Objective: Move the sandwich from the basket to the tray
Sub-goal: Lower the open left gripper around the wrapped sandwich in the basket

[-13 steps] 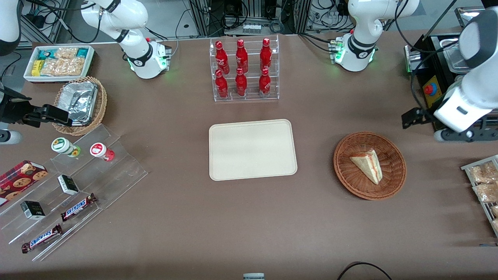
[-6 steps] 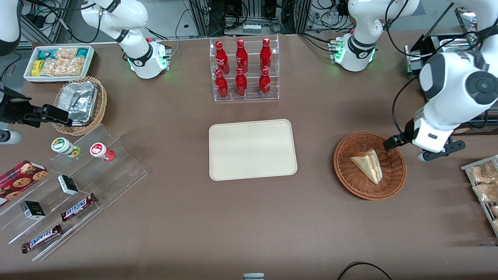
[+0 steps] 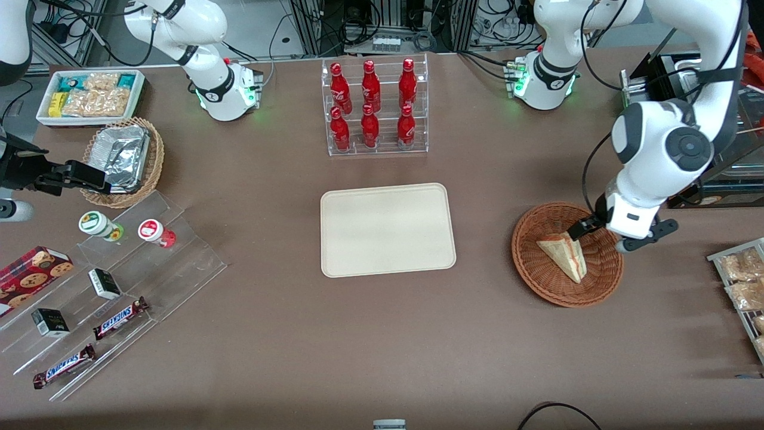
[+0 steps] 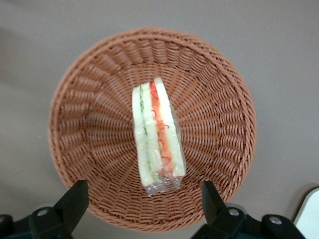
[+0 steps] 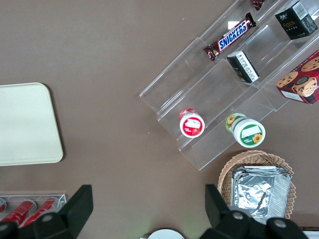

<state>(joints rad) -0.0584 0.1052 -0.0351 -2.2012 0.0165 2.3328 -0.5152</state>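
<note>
1. I see a brown table carrying everything.
2. The cream tray lies flat near its middle.
3. A clear rack of red bottles stands farther from the front camera than the tray.
4. The reddish-brown basket sits beside the tray, toward the working arm's end.
5. My gripper hangs over that basket, fingers spread wide.
6. A wire rack of snack bags sits at the working arm's end.
7. Toward the parked arm's end sit a clear stepped stand, a lighter wicker basket and a white bin.
</note>
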